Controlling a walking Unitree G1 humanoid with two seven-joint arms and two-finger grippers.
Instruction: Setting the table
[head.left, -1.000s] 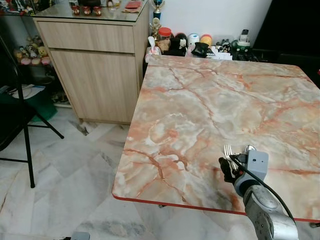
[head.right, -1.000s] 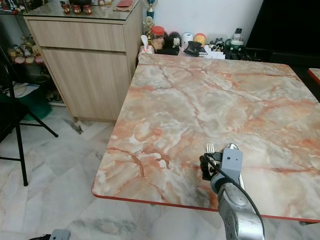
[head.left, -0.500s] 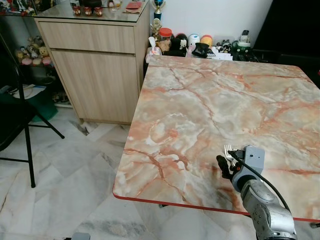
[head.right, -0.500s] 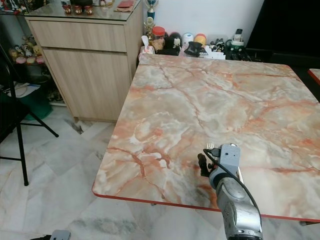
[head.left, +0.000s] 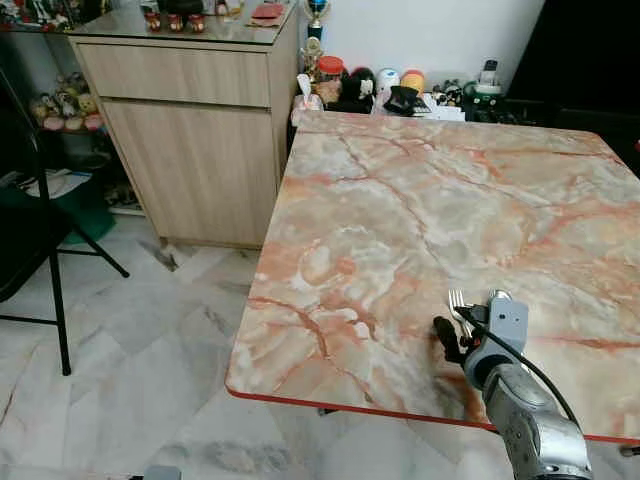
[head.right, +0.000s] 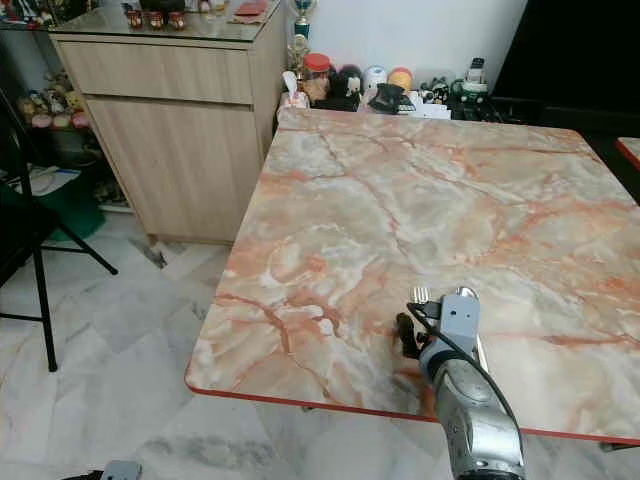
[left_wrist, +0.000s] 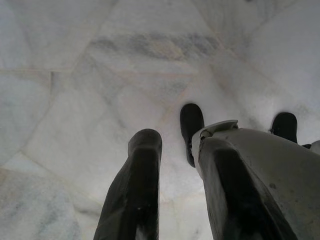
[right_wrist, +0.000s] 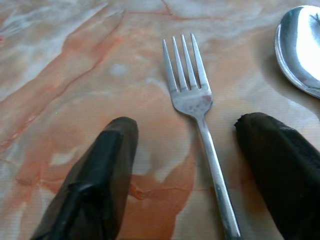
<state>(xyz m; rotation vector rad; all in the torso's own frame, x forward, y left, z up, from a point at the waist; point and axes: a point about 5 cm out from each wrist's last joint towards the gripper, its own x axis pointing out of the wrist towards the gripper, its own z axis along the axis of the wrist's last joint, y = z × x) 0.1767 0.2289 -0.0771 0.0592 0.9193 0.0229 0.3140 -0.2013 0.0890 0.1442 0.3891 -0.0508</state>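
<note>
Little has shifted: right gripper (right_wrist: 182, 170) stays low on the tabletop (head.left: 420, 200). Spoon (right_wrist: 300, 47) lies at two o'clock. Fork (right_wrist: 192, 100) rests between released jaws.

White marble floor (head.left: 130, 380) — wooden cabinet (head.left: 190, 140), black chair (head.left: 30, 240).

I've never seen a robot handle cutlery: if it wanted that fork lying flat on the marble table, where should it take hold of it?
Probably by the thin handle, just below the tines. The fork lies flat on the table, so coming down from above suits it. The right gripper already has one open finger on each side of the handle, with the spoon just beyond one finger.
</note>
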